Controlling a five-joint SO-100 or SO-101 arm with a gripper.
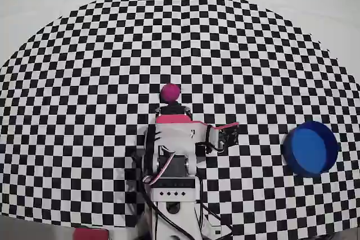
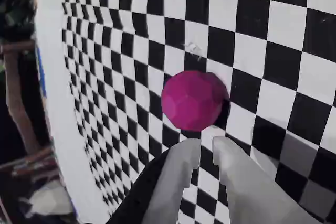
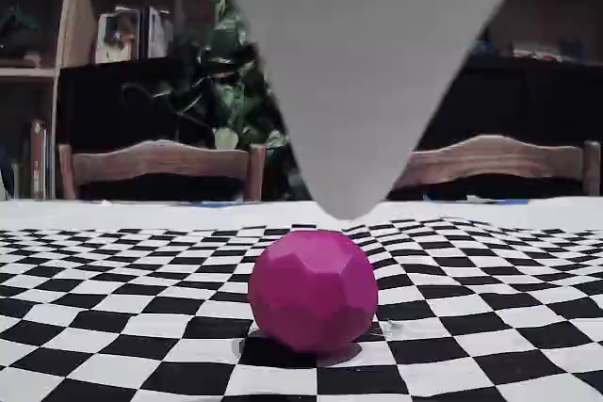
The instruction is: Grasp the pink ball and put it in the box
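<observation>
Wrist view shows the pink ball [image 2: 193,100] resting free on the checkered cloth [image 2: 273,40], faceted rather than smooth, probably light and hard, likely to roll if nudged. Best taken across its widest girth, one finger on each side. It sits just beyond the gripper [image 2: 206,153], at twelve o'clock from the tips, not touching; the fingers stand nearly together, too narrow to admit it. Overhead, the box [image 1: 310,147] lies well off at four o'clock from the ball.

Magenta pink ball [image 1: 170,92]; blue box [image 1: 310,147]; black-white checkered mat [image 1: 84,82].
</observation>
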